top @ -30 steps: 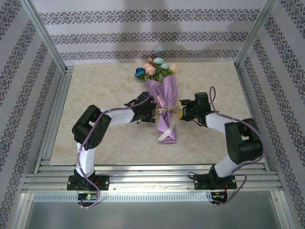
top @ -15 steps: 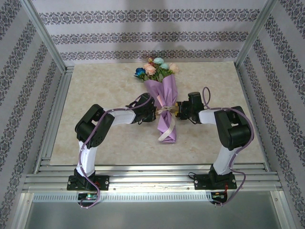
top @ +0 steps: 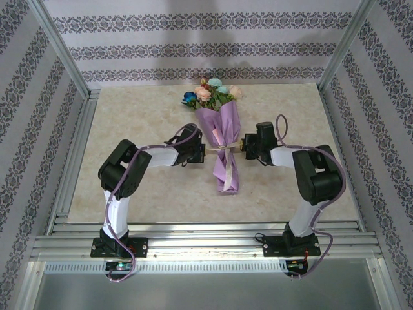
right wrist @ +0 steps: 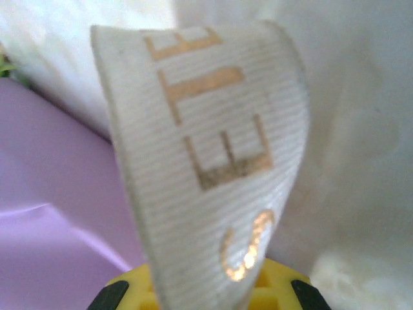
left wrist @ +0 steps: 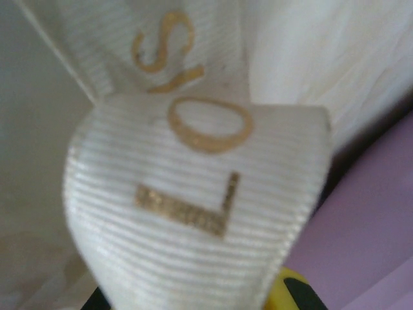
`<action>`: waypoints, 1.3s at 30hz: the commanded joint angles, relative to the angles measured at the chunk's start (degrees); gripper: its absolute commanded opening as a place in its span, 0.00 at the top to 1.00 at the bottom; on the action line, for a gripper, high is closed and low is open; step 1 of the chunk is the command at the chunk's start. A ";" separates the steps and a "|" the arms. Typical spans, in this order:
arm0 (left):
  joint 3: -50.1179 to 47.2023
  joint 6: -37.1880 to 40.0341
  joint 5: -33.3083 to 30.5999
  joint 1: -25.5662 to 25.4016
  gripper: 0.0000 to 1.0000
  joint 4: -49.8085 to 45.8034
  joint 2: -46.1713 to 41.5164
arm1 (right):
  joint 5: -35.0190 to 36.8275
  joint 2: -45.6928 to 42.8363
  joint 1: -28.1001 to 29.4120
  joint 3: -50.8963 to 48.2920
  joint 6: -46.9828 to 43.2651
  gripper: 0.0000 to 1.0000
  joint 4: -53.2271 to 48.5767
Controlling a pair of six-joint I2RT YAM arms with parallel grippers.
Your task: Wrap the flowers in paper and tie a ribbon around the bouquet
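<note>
The bouquet (top: 222, 139) lies in the middle of the table, a narrow lilac paper (top: 226, 171) cone with its flowers (top: 211, 93) at the far end. The cream ribbon (top: 222, 149) crosses the cone's waist. My left gripper (top: 204, 152) sits just left of the cone, shut on one ribbon end. Just right of it, my right gripper (top: 242, 147) is shut on the other end. In the left wrist view a loop of ribbon (left wrist: 193, 213) with gold letters rises from the jaws beside lilac paper (left wrist: 381, 226). The right wrist view shows the ribbon (right wrist: 206, 161) rising between yellow fingers (right wrist: 274, 294).
The beige marbled table (top: 129, 110) is walled by patterned panels and aluminium posts (top: 61, 48) on three sides. An aluminium rail (top: 206, 242) runs along the near edge, holding both arm bases.
Both grippers have shut on the ribbon ends. The right arm shifted a little at the bouquet's side, and the ribbon now runs straighter across the cone.
</note>
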 commanded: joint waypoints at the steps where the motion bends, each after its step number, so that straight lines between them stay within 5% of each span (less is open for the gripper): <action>1: -1.72 -4.46 1.30 1.99 1.00 0.11 -2.88 | 3.79 -2.52 -2.73 -1.65 -4.37 1.00 -2.12; 15: -5.27 -0.23 4.54 6.40 1.00 0.56 -5.34 | 2.77 -3.25 -9.58 -5.23 -8.61 1.00 1.15; 39: -9.56 1.66 7.57 9.89 1.00 0.69 -8.16 | 3.51 -4.20 -10.56 -6.14 -9.42 1.00 -1.76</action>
